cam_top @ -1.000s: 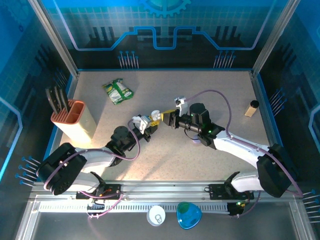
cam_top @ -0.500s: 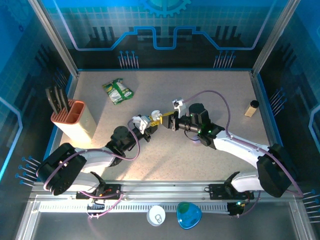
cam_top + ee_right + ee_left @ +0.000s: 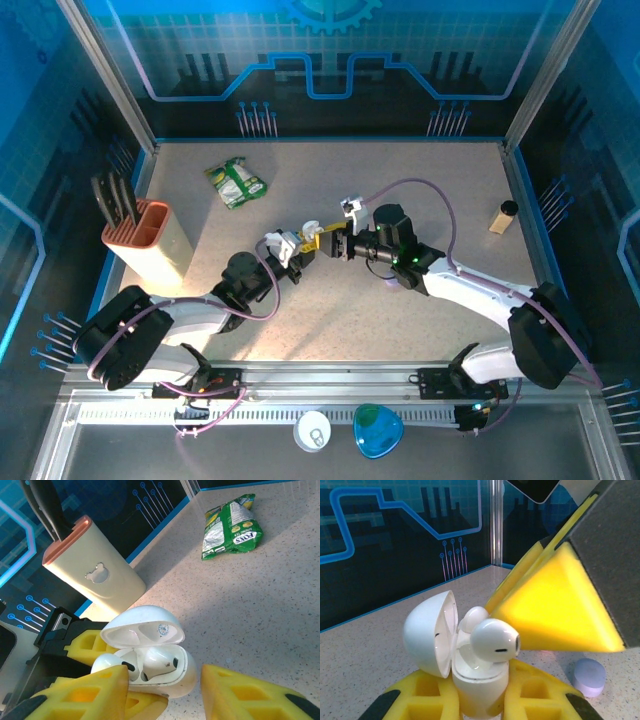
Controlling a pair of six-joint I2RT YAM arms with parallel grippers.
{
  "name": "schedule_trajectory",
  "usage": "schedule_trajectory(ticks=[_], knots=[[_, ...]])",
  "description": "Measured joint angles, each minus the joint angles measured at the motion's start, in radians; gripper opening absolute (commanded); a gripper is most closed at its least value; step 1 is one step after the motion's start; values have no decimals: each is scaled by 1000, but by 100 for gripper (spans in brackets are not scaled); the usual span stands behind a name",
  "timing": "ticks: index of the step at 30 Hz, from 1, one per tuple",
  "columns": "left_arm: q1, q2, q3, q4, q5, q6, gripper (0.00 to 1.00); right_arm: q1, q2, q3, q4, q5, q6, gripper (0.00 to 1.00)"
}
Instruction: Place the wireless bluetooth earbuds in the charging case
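Note:
My left gripper (image 3: 300, 248) (image 3: 475, 697) is shut on the white charging case (image 3: 477, 680) (image 3: 172, 672) and holds it upright, its lid (image 3: 427, 632) (image 3: 142, 625) swung open. One white earbud (image 3: 162, 661) (image 3: 474, 616) lies seated in a well. The other earbud (image 3: 495, 644) (image 3: 106, 662) sits high at the case mouth, its head sticking out. My right gripper (image 3: 328, 240) (image 3: 165, 695) is open, its yellow fingers (image 3: 82, 695) standing either side of the case. The left one is close against the raised earbud.
A cream knife block (image 3: 150, 240) (image 3: 92, 575) stands at the left. A green snack packet (image 3: 236, 182) (image 3: 231, 527) lies at the back. A small bottle (image 3: 503, 216) stands far right. A small lavender round piece (image 3: 589, 676) lies on the table by the case.
The right gripper's jaws have spread apart beside the case, and the arm has edged slightly left. The left gripper and the case have stayed put.

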Motion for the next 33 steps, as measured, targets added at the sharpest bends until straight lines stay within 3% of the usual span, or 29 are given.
schedule_trajectory(ticks=[8, 18, 25, 29, 33], knots=[[0, 4, 0, 0, 0, 0, 9, 0, 3, 2, -1, 0, -4, 49], [0, 13, 0, 9, 4, 4, 9, 6, 2, 5, -8, -3, -11, 66], [0, 55, -14, 63, 3, 76, 8, 3, -49, 6, -9, 23, -7, 72], [0, 71, -34, 85, 11, 123, 8, 3, -46, 60, -95, 55, -27, 72], [0, 77, -45, 108, 37, 163, 8, 3, 21, 226, -260, 94, -82, 72]])
